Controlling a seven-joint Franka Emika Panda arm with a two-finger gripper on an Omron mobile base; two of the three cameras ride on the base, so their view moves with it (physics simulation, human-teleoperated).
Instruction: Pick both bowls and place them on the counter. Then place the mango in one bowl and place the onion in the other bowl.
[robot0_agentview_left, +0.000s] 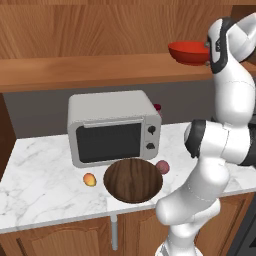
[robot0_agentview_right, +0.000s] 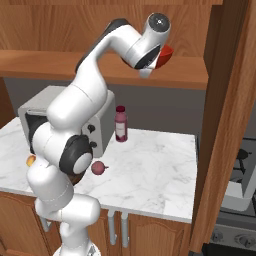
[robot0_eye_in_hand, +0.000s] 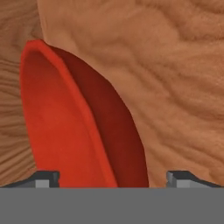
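Hand view put the red bowl (robot0_eye_in_hand: 65, 127) edge-on between our claw (robot0_eye_in_hand: 113, 177) fingertips, which stood wide apart and gripped nothing. From the left base view we saw that bowl on the wooden shelf (robot0_agentview_left: 90, 70), the brown bowl (robot0_agentview_left: 133, 180) on the desk (robot0_agentview_left: 40, 175) before the microwave (robot0_agentview_left: 112, 127), the mango (robot0_agentview_left: 89, 179) left of it, the onion (robot0_agentview_left: 162, 167) right

Two bowls: one red bowl (robot0_agentview_left: 189, 52) on the shelf (robot0_agentview_left: 90, 72), one brown bowl (robot0_agentview_left: 133, 180) on the bench (robot0_agentview_left: 40, 180). One mango (robot0_agentview_left: 89, 179). One onion (robot0_agentview_left: 162, 167). One microwave (robot0_agentview_left: 114, 127). One bottle (robot0_agentview_right: 121, 124). One arm (robot0_agentview_left: 220, 150) with one hand (robot0_eye_in_hand: 112, 177).
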